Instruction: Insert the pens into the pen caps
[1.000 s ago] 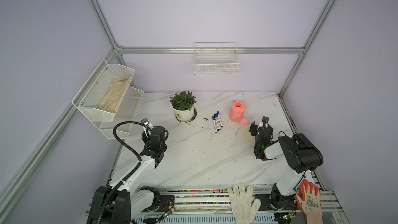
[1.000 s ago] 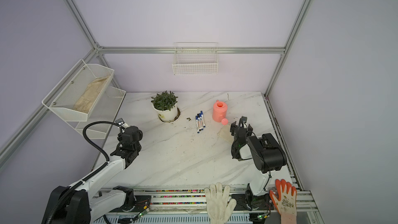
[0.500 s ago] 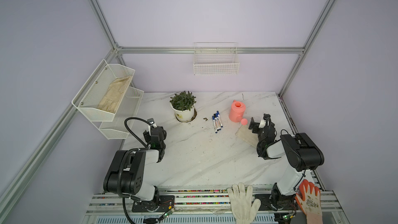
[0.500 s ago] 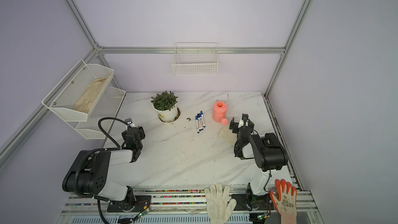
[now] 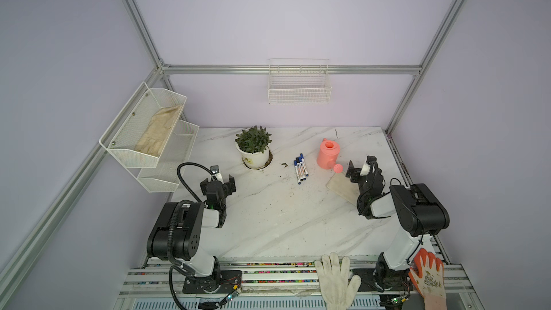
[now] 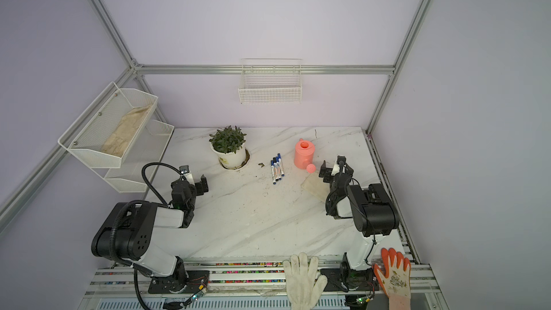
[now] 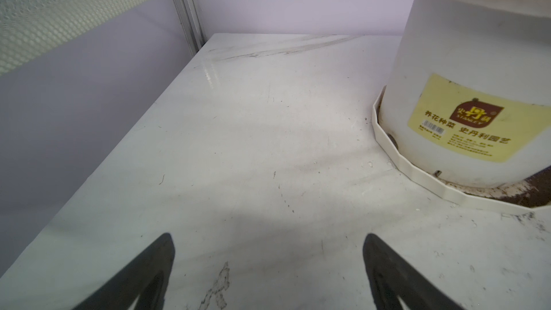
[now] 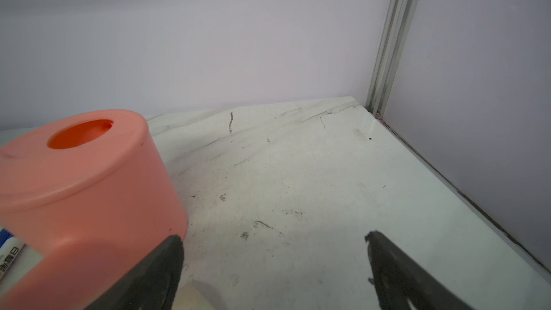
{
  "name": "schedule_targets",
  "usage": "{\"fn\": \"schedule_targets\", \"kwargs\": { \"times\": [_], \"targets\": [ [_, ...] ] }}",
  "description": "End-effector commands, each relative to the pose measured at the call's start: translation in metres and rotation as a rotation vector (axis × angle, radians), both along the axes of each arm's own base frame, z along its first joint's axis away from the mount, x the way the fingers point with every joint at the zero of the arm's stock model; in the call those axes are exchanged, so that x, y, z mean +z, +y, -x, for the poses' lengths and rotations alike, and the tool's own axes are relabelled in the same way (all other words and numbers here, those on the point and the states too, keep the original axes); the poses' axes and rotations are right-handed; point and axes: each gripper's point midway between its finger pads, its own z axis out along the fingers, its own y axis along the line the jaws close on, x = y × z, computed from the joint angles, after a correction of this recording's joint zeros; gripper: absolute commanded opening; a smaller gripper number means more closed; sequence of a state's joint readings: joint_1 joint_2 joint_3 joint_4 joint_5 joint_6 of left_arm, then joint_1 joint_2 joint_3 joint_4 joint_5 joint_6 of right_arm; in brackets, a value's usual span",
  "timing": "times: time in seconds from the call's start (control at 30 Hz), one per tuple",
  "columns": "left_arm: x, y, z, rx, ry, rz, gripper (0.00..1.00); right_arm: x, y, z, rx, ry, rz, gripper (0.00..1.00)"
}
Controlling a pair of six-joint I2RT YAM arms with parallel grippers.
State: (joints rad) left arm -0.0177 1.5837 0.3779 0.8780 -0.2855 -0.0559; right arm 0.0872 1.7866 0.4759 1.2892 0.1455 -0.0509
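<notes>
Pens (image 5: 301,168): four side by side, toward the worktop's (image 5: 268,219) back edge, between plant pot (image 5: 254,158) and watering can (image 5: 327,156).
Handling: likely light, stiff, prone to roll; grip mid-barrel.
Left gripper (image 5: 224,178): spread, empty.
Right gripper (image 5: 360,168): spread, empty.

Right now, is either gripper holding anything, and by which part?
Nothing is held. The left gripper and the right gripper both stand open, nothing between their jaws; the pens lie together on the table, apart from both.
</notes>
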Motion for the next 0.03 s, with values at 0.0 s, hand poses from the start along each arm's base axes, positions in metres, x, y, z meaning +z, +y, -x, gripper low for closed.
{"fn": "schedule_targets", "kwargs": {
  "times": [0.0],
  "targets": [
    [0.0199, -0.0006, -0.0061, -0.019, -0.071, -0.016, 0.96, 0.0096, 0.0009, 0.0004, 0.005, -0.029, 0.001, 0.98]
  ]
}}
